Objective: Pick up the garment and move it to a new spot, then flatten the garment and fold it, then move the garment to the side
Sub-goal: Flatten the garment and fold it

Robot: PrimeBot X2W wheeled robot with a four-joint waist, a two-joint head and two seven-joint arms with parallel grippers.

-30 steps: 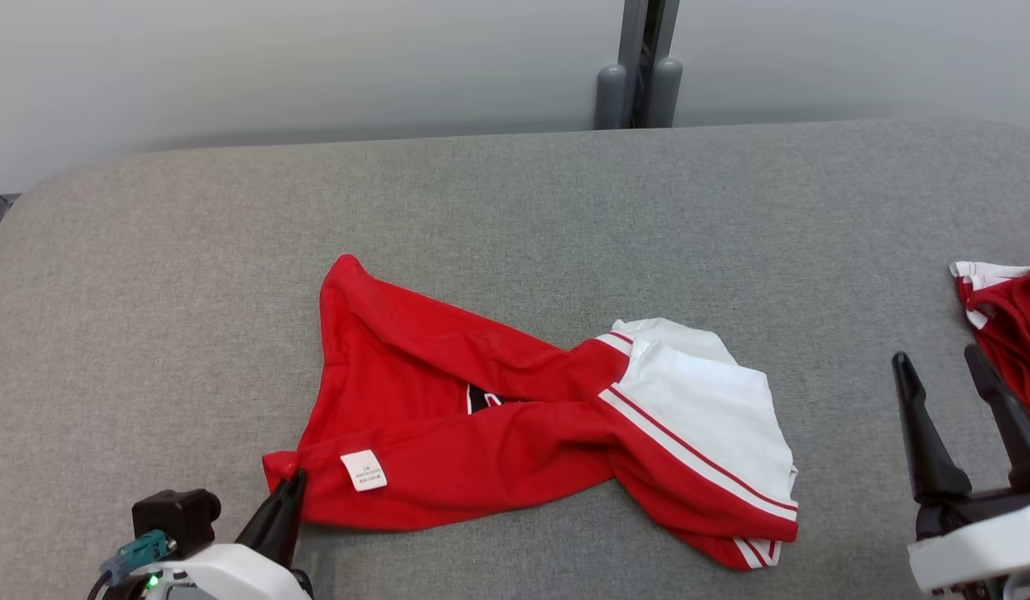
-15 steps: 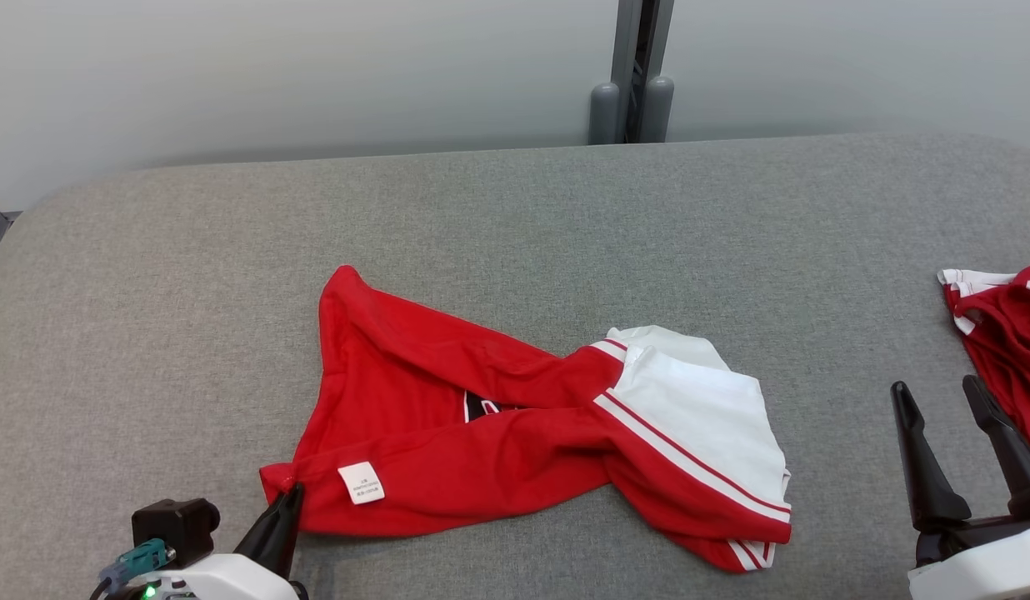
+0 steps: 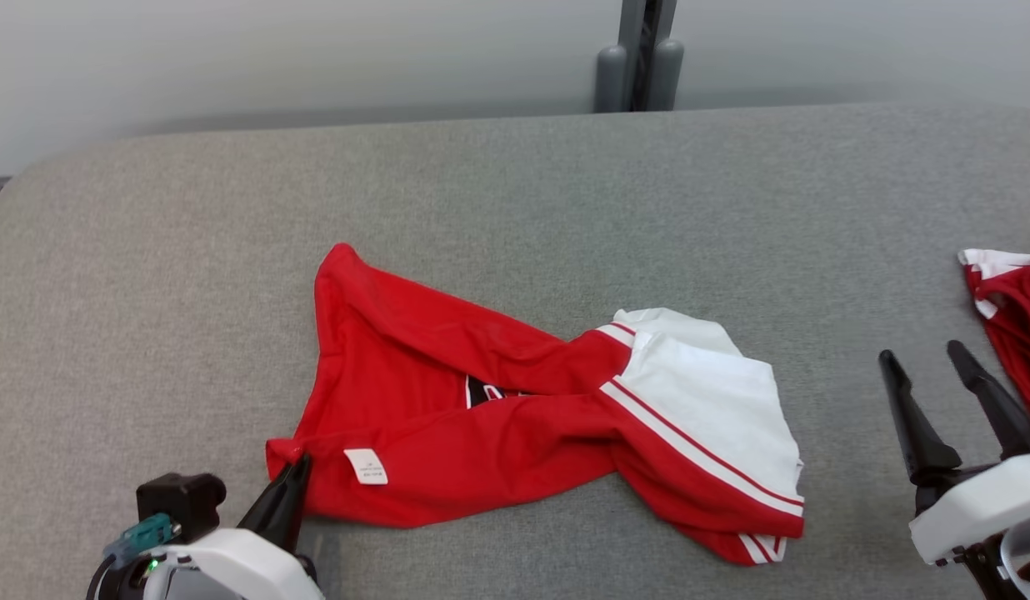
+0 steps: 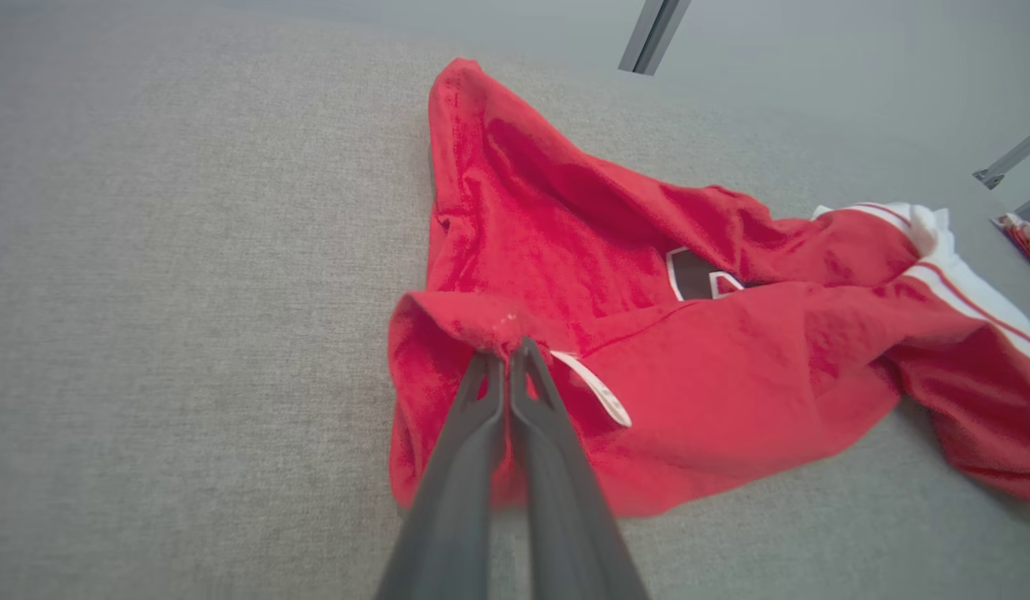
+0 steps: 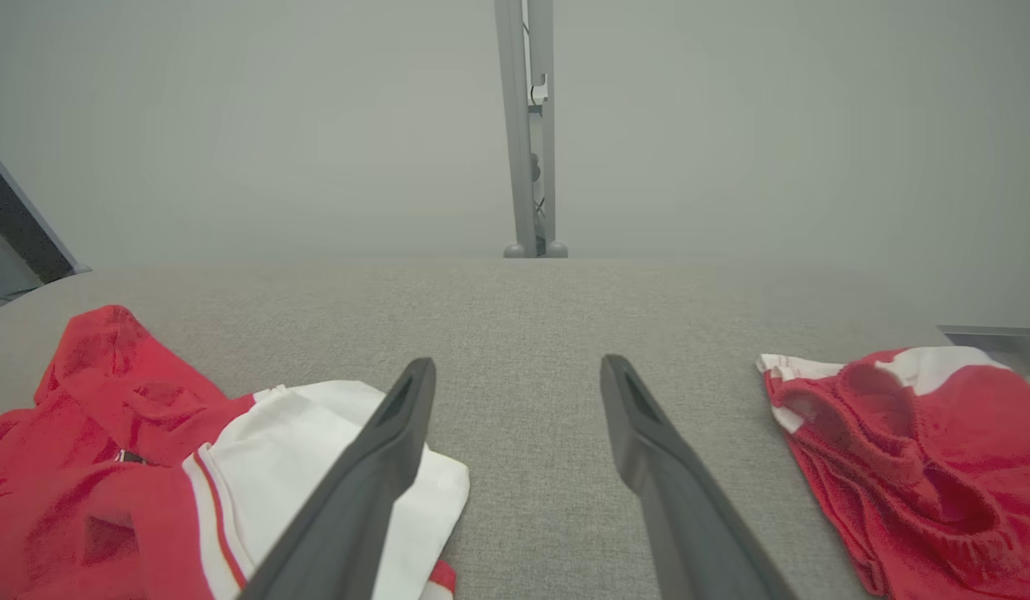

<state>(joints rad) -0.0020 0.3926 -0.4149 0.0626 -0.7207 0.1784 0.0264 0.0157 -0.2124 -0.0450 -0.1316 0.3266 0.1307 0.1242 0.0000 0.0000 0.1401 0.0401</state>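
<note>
The garment [image 3: 482, 417], a red top with a white striped sleeve end, lies twisted and bunched in the middle of the grey padded table [image 3: 515, 192], flat on its surface. The left gripper [image 3: 297, 467] is clenched on a pinch of red cloth at the garment's near left corner, just beside the white label [image 3: 366, 466]. The right gripper [image 3: 921, 352] hangs with its jaws spread wide and nothing between them, off the garment's right end.

The task looks to be at its very start. One corner is gripped, but the garment is not lifted, and flattening, folding and moving it aside are all left to do. The free hand will probably be needed on the white sleeve end to spread the cloth.

The left wrist view makes the grip plain: the two fingers meet on a raised ridge of the hem, which the head view half hides behind the dark finger. It also shows the dark patch on the chest more clearly. The right wrist view shows the second red garment [image 5: 907, 450] as a loose heap well to the right, where the head view cuts it off at the frame edge.
</note>
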